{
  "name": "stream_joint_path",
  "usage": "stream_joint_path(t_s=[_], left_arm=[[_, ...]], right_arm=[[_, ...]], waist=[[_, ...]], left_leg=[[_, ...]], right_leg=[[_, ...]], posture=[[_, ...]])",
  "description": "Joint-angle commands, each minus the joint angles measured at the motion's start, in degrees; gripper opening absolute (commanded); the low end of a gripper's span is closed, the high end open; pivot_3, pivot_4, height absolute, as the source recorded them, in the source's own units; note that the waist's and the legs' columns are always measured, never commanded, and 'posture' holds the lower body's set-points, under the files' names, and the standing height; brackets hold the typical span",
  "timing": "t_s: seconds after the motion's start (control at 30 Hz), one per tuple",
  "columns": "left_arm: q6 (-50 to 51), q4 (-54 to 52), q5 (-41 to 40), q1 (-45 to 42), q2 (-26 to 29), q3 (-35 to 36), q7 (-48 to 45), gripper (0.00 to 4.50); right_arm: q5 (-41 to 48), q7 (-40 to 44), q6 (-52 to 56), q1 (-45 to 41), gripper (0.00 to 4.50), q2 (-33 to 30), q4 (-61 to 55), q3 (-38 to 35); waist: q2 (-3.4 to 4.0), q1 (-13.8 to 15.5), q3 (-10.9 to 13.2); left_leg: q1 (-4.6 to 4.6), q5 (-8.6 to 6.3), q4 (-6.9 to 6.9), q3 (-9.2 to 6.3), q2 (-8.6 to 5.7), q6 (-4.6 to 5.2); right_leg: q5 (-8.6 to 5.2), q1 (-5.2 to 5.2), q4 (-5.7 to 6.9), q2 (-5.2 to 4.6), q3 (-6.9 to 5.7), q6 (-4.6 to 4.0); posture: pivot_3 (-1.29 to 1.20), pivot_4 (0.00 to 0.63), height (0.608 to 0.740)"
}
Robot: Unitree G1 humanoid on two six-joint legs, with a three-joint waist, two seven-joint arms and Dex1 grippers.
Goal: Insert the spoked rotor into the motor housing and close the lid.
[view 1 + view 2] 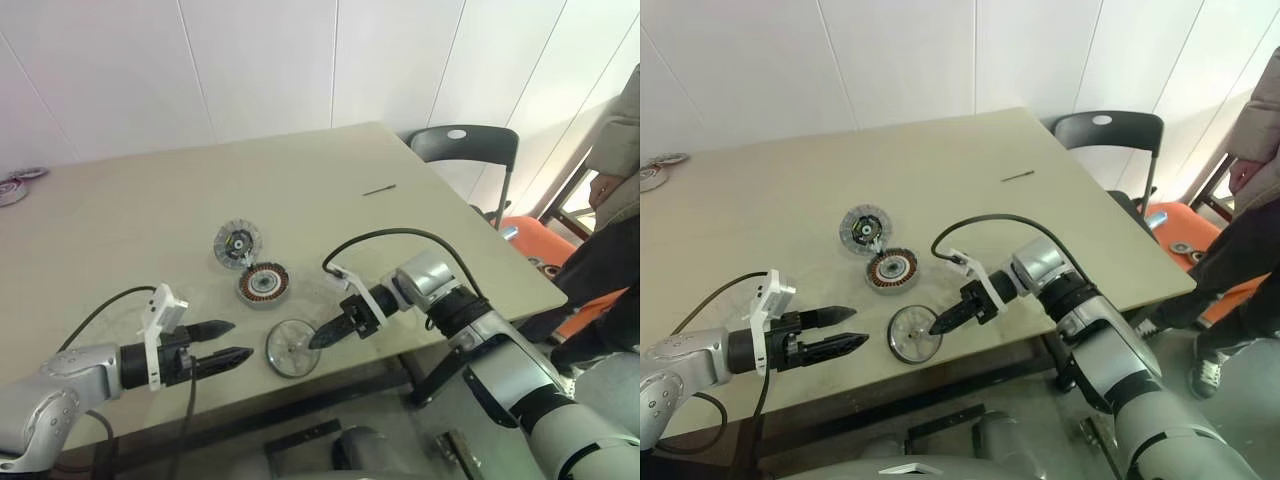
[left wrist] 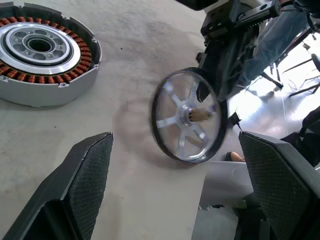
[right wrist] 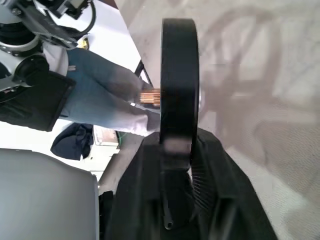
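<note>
Spoked rotor (image 2: 189,116) at tabletop (image 1: 300,170) near edge, tilted up on its rim, pinched by right gripper (image 1: 937,325) fingers. Motor housing (image 1: 263,284) just behind it, lid (image 1: 237,242) beyond that. Left gripper (image 1: 235,341) beside the rotor, fingers spread, holding nothing.

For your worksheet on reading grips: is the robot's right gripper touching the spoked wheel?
Touching. In the right wrist view the right gripper has both fingers clamped on the dark rim of the spoked wheel, one each side, with no gap.
</note>
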Motion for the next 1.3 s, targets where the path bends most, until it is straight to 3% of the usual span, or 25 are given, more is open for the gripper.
stream_joint_path(t_s=[0.03,0.73,1.1,1.3], left_arm=[[-0.9,-1.3,-0.5,-0.2,0.1,1.2,0.0,4.33],[-1.3,0.1,-0.1,-2.3,0.1,0.2,-1.0,4.33],[-8.9,2.9,6.7,-2.7,6.3,1.7,-7.5,4.33],[-11.5,2.5,7.8,-2.5,6.8,1.9,-8.8,4.33]], right_arm=[[0.9,-0.8,-0.6,-0.7,0.40,0.0,-1.5,-0.5],[-0.7,-3.0,-15.1,-4.2,0.40,-0.5,-1.5,-4.5],[-0.7,-5.8,-17.8,-5.8,0.40,1.1,2.0,-7.8],[-1.7,-9.5,-23.3,-5.2,0.40,2.6,1.5,-10.5]], waist=[[0.00,0.0,0.0],[0.01,0.0,0.0],[0.04,-0.1,0.0],[0.06,0.0,0.0]], left_leg=[[0.00,0.00,0.00,-0.01,0.00,0.00],[0.00,0.00,-0.04,0.00,0.00,0.00],[-0.10,0.00,-0.06,0.00,0.01,0.00],[-0.19,0.00,-0.08,0.02,0.01,0.00]], right_leg=[[0.00,0.00,0.00,0.00,0.00,0.00],[0.00,0.00,-0.03,0.00,0.00,0.00],[0.00,-0.11,-0.06,0.00,0.00,-0.01],[0.02,-0.17,-0.08,-0.02,0.01,0.02]], posture=[[0.00,0.000,0.740],[0.00,0.000,0.740],[0.00,0.000,0.740],[0.00,0.000,0.740]])
